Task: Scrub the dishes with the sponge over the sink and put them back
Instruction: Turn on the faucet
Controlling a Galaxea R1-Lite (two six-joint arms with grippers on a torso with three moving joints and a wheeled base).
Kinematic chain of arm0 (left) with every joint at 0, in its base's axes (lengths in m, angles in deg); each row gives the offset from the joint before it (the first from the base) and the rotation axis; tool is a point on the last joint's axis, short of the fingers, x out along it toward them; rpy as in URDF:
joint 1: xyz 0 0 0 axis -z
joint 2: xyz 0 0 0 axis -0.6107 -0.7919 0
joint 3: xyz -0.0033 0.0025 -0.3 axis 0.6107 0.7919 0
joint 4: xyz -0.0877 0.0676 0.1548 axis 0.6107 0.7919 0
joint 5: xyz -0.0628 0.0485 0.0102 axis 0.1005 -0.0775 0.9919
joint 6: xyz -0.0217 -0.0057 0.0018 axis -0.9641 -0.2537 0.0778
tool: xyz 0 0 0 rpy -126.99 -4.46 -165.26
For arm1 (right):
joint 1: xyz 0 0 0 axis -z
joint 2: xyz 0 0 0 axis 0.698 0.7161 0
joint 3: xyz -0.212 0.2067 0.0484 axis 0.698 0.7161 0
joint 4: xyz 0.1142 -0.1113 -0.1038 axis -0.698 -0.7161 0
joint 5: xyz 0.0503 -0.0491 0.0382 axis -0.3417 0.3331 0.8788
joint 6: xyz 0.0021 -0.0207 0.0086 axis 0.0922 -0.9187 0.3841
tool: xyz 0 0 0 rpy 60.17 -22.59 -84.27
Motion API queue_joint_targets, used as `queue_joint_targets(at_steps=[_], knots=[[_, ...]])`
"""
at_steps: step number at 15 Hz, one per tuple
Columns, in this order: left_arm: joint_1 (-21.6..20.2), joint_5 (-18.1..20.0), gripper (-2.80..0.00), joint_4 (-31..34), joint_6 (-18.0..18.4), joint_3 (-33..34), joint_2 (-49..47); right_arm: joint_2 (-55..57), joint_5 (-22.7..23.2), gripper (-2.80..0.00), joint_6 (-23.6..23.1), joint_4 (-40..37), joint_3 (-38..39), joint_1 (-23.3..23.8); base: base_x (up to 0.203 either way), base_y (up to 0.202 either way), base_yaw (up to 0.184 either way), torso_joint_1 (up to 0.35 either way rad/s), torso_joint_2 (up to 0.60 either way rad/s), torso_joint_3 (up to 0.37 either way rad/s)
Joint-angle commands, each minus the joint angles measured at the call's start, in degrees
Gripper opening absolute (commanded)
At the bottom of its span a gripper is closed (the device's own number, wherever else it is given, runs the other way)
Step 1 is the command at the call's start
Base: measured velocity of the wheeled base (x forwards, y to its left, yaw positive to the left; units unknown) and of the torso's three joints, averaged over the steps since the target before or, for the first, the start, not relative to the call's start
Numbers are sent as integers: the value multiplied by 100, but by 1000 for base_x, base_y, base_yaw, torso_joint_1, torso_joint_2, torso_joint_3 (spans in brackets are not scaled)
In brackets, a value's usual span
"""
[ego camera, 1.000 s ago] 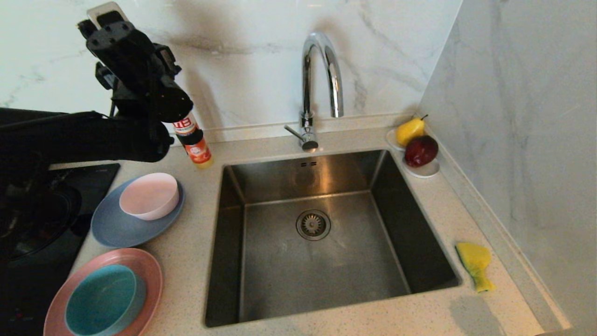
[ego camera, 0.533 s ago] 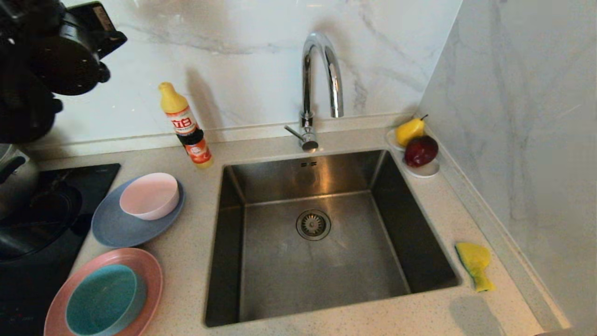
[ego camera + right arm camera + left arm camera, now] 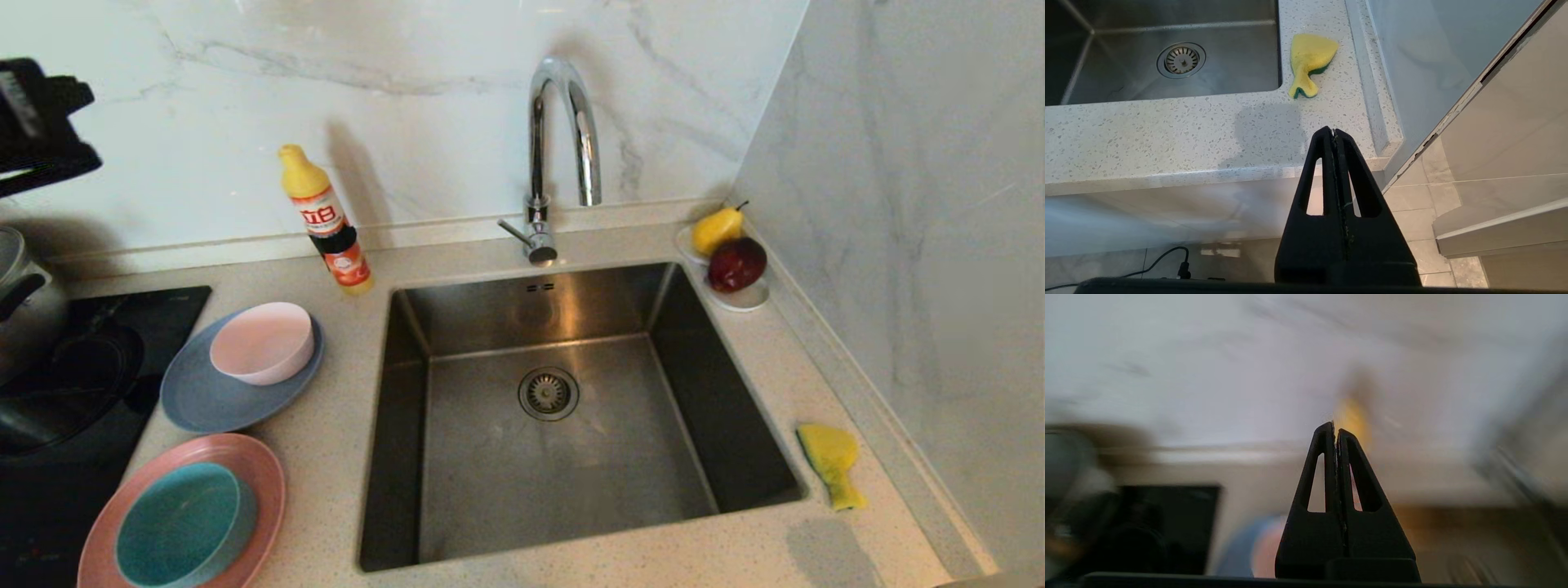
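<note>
I see the sink in the middle of the counter, with nothing inside except its round drain. The sponge lies on the counter just right of the sink, near the wall.

The dishes stand on the counter left of the sink. The pale pink bowl sits on the grey-blue plate. Nearer to me, the teal bowl sits on the pink plate.

My left gripper is up high at the far left. Its two fingers are pressed together and hold nothing.

My right gripper hangs in front of the counter edge, below the sponge's corner. Its fingers are also pressed together and it carries nothing.

A soap bottle stands behind the plates, by the wall.
</note>
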Motion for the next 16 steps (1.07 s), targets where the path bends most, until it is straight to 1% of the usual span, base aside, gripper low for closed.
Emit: queue_joint_targets(at_steps=[1, 2, 4, 7, 8, 10, 11, 12, 14, 16], knots=[[-57, 881, -280, 258, -28, 1138, 1601, -2, -2, -280, 2, -2, 0, -1, 0, 0, 0, 0, 0, 0], [-68, 1049, -280, 335, -36, 1741, 2116, -2, -2, -280, 2, -2, 0, -1, 0, 0, 0, 0, 0, 0], [-85, 1223, -280, 449, -35, 2699, 3142, -2, -2, -280, 2, -2, 0, -1, 0, 0, 0, 0, 0, 0], [-108, 1308, -280, 885, -39, 3878, 4756, 1, -2, -280, 2, -2, 0, -1, 0, 0, 0, 0, 0, 0], [-116, 1247, -280, 988, -55, 4279, 5125, -2, -2, -280, 2, -2, 0, -1, 0, 0, 0, 0, 0, 0], [-137, 964, -280, 894, -257, 5279, 5310, 5, -2, -280, 2, -2, 0, -1, 0, 0, 0, 0, 0, 0], [-199, 898, -280, 719, -278, 5714, 5295, -2, -2, -280, 2, -2, 0, -1, 0, 0, 0, 0, 0, 0], [-318, 929, -280, 517, -214, 6085, 5319, 2, -2, -280, 2, -2, 0, -1, 0, 0, 0, 0, 0, 0], [-495, 1145, -280, 461, -160, 6374, 5774, -2, -2, -280, 2, -2, 0, -1, 0, 0, 0, 0, 0, 0], [-598, 1259, -280, 950, -115, 6381, 6597, -2, -2, -280, 2, -2, 0, -1, 0, 0, 0, 0, 0, 0]])
